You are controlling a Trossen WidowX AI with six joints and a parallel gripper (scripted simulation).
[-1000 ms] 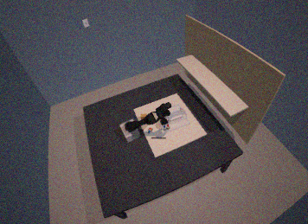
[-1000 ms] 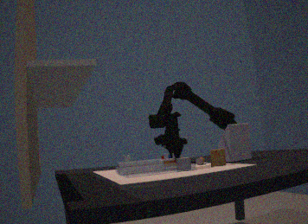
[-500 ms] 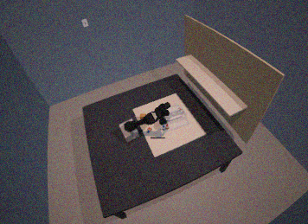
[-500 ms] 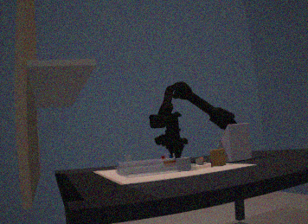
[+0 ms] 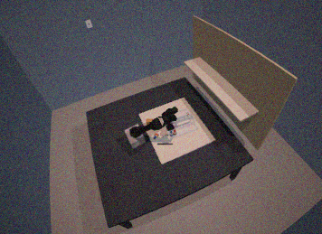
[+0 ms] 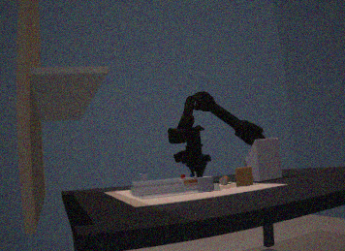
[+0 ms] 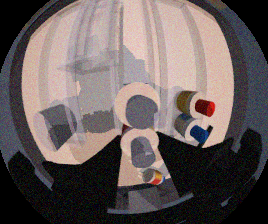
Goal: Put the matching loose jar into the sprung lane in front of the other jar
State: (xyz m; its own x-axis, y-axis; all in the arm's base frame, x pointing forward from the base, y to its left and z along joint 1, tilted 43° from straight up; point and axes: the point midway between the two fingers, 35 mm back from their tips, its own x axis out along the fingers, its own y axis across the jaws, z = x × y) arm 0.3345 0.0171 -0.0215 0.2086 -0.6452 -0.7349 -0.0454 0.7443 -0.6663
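My gripper (image 7: 138, 136) (image 6: 197, 174) points down and is shut on a jar with a round white top (image 7: 126, 141). A second white-topped jar (image 7: 122, 103), of the same look, stands directly beyond it in the clear-walled lane. The two tops nearly meet in the wrist view; whether the jars touch cannot be told. The held jar is at the front end of the lane, but how high its base is over the lane floor is hidden. The pusher plate behind the second jar and the low front stop cannot be made out clearly.
A red-topped jar (image 7: 205, 107) and a blue-topped jar (image 7: 198, 133) lie right of the lane in the wrist view. A small can (image 7: 152, 176) is nearer the wrist. A grey block (image 7: 56, 127) is at the left. A brown box (image 6: 244, 176) stands near the arm's base.
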